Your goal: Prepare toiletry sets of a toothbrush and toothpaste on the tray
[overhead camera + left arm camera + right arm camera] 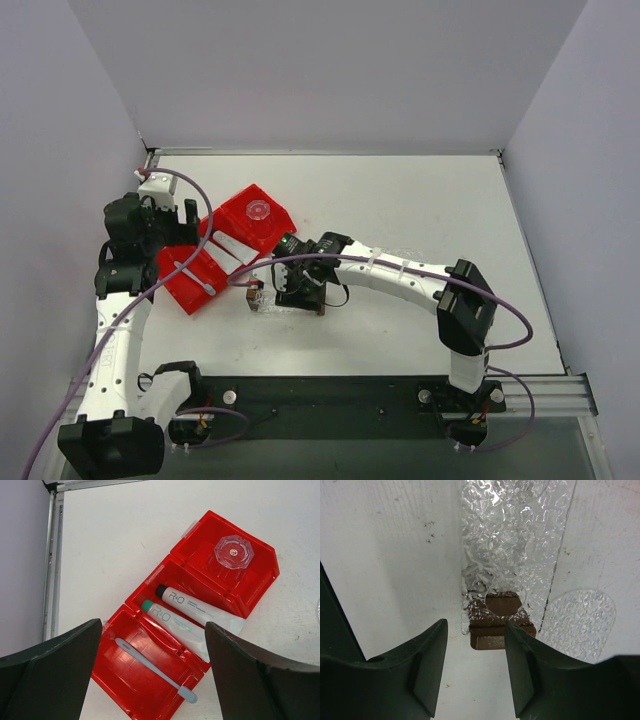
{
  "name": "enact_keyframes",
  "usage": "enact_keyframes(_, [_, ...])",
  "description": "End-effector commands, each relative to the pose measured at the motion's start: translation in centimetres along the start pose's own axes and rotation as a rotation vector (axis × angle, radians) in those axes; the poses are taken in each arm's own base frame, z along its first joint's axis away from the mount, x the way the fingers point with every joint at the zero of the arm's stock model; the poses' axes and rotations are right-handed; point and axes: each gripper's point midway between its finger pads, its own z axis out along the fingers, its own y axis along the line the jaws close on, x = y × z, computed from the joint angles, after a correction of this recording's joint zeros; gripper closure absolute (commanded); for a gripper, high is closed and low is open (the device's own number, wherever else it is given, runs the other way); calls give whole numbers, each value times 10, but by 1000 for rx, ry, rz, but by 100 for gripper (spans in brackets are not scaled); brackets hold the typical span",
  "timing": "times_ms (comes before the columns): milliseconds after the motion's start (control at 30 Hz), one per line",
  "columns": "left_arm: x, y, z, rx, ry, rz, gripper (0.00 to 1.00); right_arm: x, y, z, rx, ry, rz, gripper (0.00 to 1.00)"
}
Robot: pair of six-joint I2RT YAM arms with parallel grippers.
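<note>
The pale blue toothbrush (152,667) (195,278) lies in the near compartment of a red bin (125,690). Two white toothpaste tubes (200,611) lie side by side in the bin's middle compartment, also seen from above (235,248). My left gripper (154,625) (175,225) is open and empty, above the bin. My right gripper (476,629) (300,290) is closing and empty, low over the brown end of a small clear rack (510,540). A rounded clear textured patch (580,622) beside the rack may be the tray's corner. I cannot make the tray out from above.
A clear faceted cup (234,554) (259,211) stands in the bin's far compartment. The rack's brown end (255,297) pokes out left of my right gripper. The table's metal edge (52,555) runs along the left, with walls behind and at both sides.
</note>
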Motion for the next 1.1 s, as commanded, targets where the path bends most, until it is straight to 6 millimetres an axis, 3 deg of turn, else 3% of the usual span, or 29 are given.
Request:
enact_keyframes(0, [-15,-2,-6,17,-49,-13,5,-7,-12,6,56,17,-5,56])
enact_keyframes(733, [-12,0,-5,21,-52,-14,5,4,-11,51,29,95,4,62])
enact_keyframes(933, [-13,-1,-8,26,-57,-14,5,7,-15,52,51,110,8,73])
enact_keyframes(1067, [-13,-1,-8,26,-57,-13,5,6,-21,39,90,99,11,81])
